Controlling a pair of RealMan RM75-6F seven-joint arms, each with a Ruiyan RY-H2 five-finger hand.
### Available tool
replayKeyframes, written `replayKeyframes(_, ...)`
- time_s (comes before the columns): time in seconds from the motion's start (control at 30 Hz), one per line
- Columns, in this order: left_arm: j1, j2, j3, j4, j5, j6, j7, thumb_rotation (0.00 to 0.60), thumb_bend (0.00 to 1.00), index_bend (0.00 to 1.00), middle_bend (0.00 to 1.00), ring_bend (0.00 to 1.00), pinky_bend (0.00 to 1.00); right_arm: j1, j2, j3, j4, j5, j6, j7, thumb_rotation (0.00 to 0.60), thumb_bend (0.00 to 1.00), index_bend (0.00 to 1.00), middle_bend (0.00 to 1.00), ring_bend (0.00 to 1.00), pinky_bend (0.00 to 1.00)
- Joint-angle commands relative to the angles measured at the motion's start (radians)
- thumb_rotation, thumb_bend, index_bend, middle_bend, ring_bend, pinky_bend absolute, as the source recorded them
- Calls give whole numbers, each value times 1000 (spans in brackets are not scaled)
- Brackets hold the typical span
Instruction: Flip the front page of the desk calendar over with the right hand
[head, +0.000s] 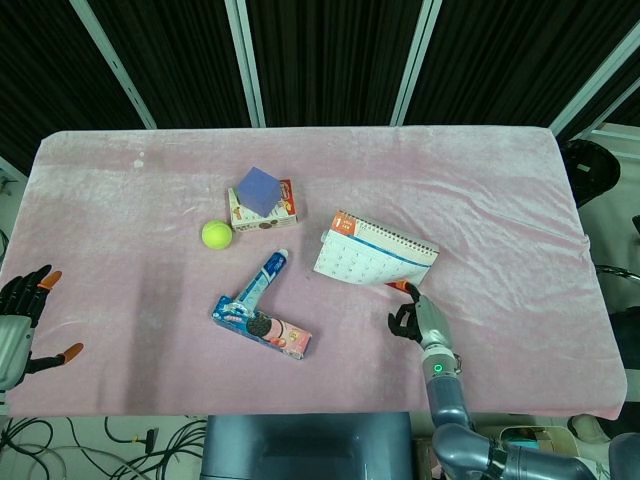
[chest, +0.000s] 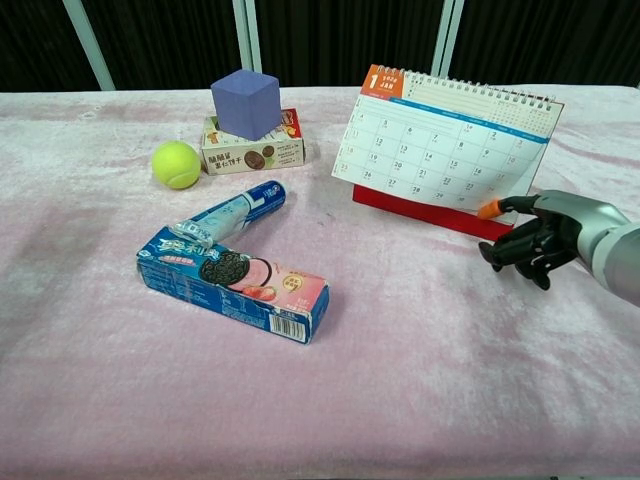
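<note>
A pink cloth covers the desk (head: 480, 190). The desk calendar (head: 373, 257) stands near the middle, and its front page (head: 352, 264) sticks out from the bottom. The right robot hand (head: 411, 318) is just under the page's corner, one orange fingertip touching it. A purple cube (head: 257, 189) sits on a small snack box (head: 266, 209), with a yellow tennis ball (head: 216, 234) beside it. A blue tube (head: 258, 279) leans on a cookie box (head: 261, 327). The left robot hand (head: 22, 318) rests at the left edge, fingers apart.
</note>
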Motion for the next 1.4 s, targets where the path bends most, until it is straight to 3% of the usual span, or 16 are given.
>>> replayKeyframes(0.03,0,1,0,-1,0,1,-2,600,0,0,0,0,0,13,-5,13,0,-1,7,-12,600,439,0,654,763,781)
replayKeyframes(0.37,1,3,2,-2,5,2,-5,600,0,0,0,0,0,18,21,12,-123,-72,61,-30,600,439,5,654,763,781)
replayKeyframes(0.43,2,3,3,-2,6,2,-6,600,0,0,0,0,0,18,38,10,-164,-115,81,-39,600,439,50,653,762,781)
replayKeyframes(0.57,2,1,5,-3,10,4,-3,600,0,0,0,0,0,32,97,45,-250,-229,146,-86,600,441,133,615,724,774)
replayKeyframes(0.87,1,-1,5,-3,8,0,0,600,0,0,0,0,0,78,216,146,-282,-238,168,-172,600,442,200,550,660,705)
replayKeyframes(0.97,0,-1,4,-4,6,-1,3,600,0,0,0,0,0,111,269,149,-225,-204,123,-245,600,432,203,455,559,585)
replayKeyframes(1.07,1,-1,4,-4,5,0,3,600,0,0,0,0,0,133,308,143,-198,-163,77,-289,600,352,185,288,360,393)
replayKeyframes(1.13,1,-1,4,-5,4,0,3,600,0,0,0,0,0,146,333,133,-184,-132,48,-321,600,257,102,133,169,231)
replayKeyframes(1.2,1,-1,4,-6,3,-1,3,600,0,0,0,0,0,161,365,123,-178,-76,15,-361,600,209,38,55,79,161)
replayKeyframes(1.4,1,-1,5,-8,4,-2,7,600,0,0,0,0,0,186,447,80,-183,55,-44,-416,600,106,0,0,0,57)
